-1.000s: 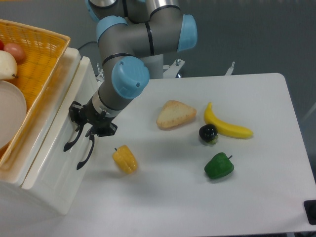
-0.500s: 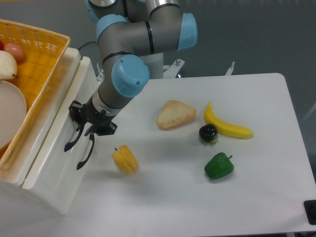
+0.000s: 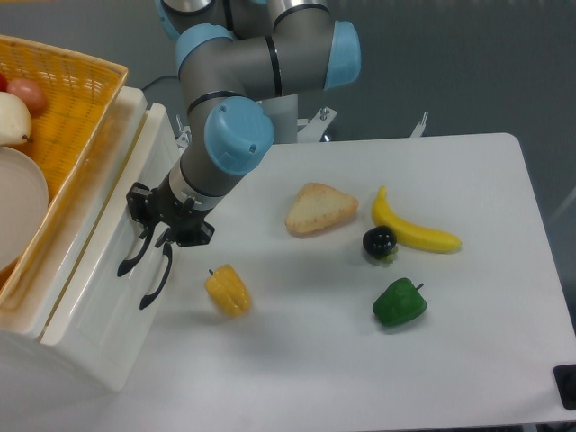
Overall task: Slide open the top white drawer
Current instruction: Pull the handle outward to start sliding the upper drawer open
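Gripper (image 3: 151, 236), jaws apparently closed around the upper black handle (image 3: 130, 255) of the top white drawer (image 3: 99, 261) at the table's left under the yellow basket (image 3: 76, 108), has barely shifted since a second ago, so the pull seems hardly begun.

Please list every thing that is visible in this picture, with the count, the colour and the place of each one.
top white drawer: one, white, left side under the basket
drawer handles: two, black, on the cabinet front
basket: one, yellow, on top of the cabinet, upper left
bread slice: one, tan, table centre
banana: one, yellow, right of the bread
dark round fruit: one, black, touching the banana
green pepper: one, green, front right
yellow pepper: one, yellow, near the handles
table: one, white
end effector: one, black, at the upper handle
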### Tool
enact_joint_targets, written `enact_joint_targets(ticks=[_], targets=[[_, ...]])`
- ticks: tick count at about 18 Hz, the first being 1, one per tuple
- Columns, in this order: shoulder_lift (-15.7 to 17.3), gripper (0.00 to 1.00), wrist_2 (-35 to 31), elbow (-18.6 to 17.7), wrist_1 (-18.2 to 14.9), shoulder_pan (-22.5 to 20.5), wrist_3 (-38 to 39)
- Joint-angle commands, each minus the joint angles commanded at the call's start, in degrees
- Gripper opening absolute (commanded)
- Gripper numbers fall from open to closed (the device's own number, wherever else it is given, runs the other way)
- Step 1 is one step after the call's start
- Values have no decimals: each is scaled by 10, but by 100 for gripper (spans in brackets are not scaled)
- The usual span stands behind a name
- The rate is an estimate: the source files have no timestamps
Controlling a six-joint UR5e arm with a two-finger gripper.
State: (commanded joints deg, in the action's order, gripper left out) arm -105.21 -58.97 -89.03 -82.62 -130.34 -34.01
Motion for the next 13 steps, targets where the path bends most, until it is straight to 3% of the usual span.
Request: enact_joint_targets(ticks=[13], targets=[[0, 25, -2, 4, 1, -12, -4]])
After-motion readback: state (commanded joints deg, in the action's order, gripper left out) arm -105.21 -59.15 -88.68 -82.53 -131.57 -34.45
